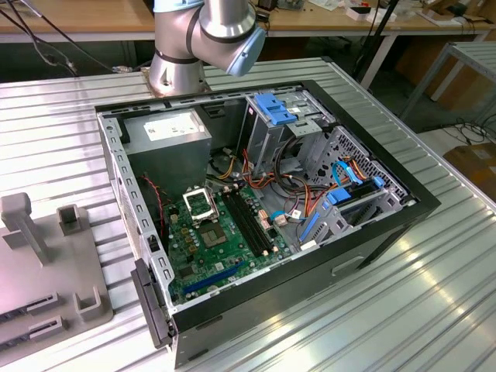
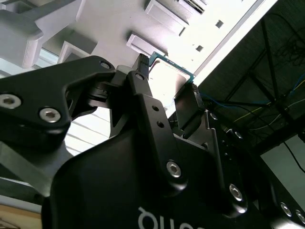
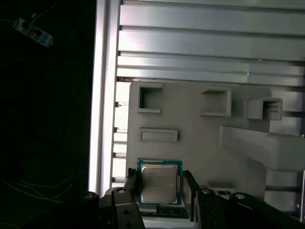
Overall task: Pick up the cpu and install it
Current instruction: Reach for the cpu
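Jaws: drawn in to chip width and closed on the cpu [image 3: 159,182], with one black finger [image 3: 130,183] pressed against each of two opposite edges. Same hold confirmed in the second wrist view, looking along the gripper [image 2: 167,81] from behind, with the chip pinched right at the fingertips.

Cpu appearance:
- Small, flat and square.
- Silver-grey metal lid with faint print, facing the first wrist camera.
- Thin green rim framing the lid on all four sides and sitting slightly lower than it.

Cpu location:
- Between the fingers, over the pale grey fixture plate [image 3: 200,143], close to one edge of that plate.
- Just beside a shallow rectangular pocket moulded into the plate.
- Lifted clear of the plate.

Surroundings in the exterior view:
- Grey fixture plate lying on the ribbed aluminium table [image 1: 387,310], at the exterior view's left.
- Open computer case [image 1: 418,205] on the same table, toward the exterior view's right, well apart from the plate.
- Green motherboard [image 1: 209,248] flat on the case floor, with the black square socket frame [image 1: 200,203] uncovered.
- Silver arm [image 1: 205,39] mounted behind the case.
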Tool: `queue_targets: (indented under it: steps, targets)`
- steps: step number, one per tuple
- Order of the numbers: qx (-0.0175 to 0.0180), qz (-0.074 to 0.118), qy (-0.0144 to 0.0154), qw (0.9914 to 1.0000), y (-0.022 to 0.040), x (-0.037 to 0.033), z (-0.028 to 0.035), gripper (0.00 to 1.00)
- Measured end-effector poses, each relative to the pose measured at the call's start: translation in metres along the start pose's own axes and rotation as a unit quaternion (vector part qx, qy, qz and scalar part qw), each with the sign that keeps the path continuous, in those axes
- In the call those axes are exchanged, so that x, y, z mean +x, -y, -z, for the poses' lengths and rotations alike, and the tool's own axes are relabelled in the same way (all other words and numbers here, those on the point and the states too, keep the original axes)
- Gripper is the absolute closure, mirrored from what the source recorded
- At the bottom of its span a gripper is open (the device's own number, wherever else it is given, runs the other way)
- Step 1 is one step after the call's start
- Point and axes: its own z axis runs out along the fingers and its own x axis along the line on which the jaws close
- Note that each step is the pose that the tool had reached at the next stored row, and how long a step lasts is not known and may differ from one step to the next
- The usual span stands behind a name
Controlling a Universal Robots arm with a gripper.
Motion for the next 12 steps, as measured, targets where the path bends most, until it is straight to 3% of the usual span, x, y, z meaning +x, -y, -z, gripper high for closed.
queue_targets:
  steps: [12]
  targets:
    - [0.0000,0.000,0.0000,1.00000,-0.0002,0.0002,0.0086,0.53]
